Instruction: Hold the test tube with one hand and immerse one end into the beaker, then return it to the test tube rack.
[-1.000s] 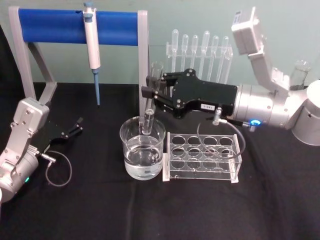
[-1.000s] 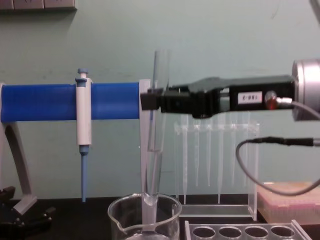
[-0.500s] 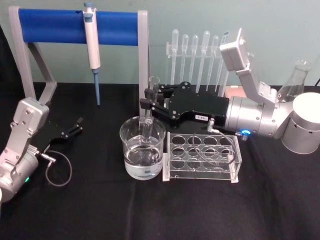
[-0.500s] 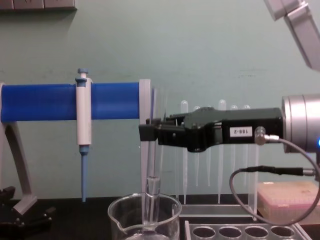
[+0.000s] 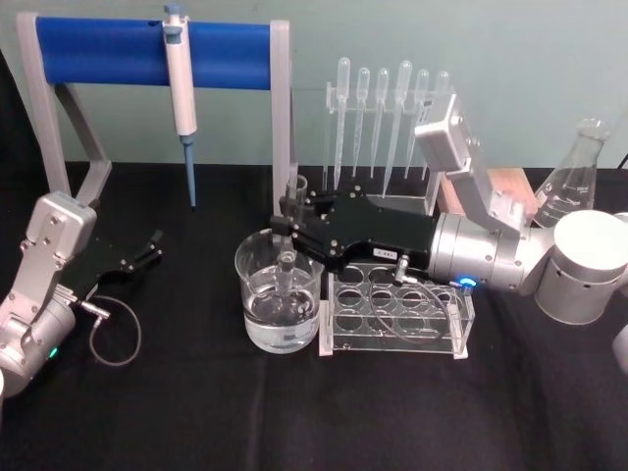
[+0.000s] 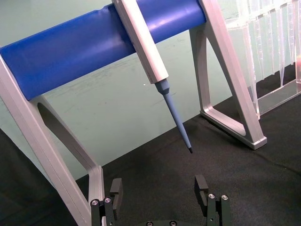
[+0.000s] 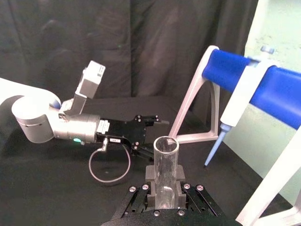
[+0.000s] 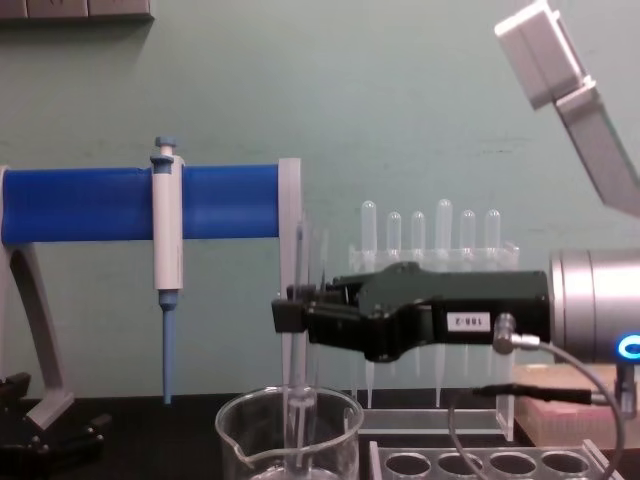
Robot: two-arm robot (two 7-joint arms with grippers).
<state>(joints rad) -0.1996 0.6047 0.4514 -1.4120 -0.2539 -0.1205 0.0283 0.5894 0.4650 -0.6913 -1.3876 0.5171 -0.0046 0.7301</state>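
right gripper dips the test tube into the beaker

the right gripper (image 5: 287, 224) reaches in from the right above the clear rack (image 5: 392, 340), its jaws clamped on the upper part of the test tube (image 5: 287, 267). the tube stands upright with its lower end down inside the beaker (image 5: 251, 316), just left of the rack. the left gripper (image 5: 149, 249) rests low at the left of the black table (image 5: 196, 412), jaws apart and empty.
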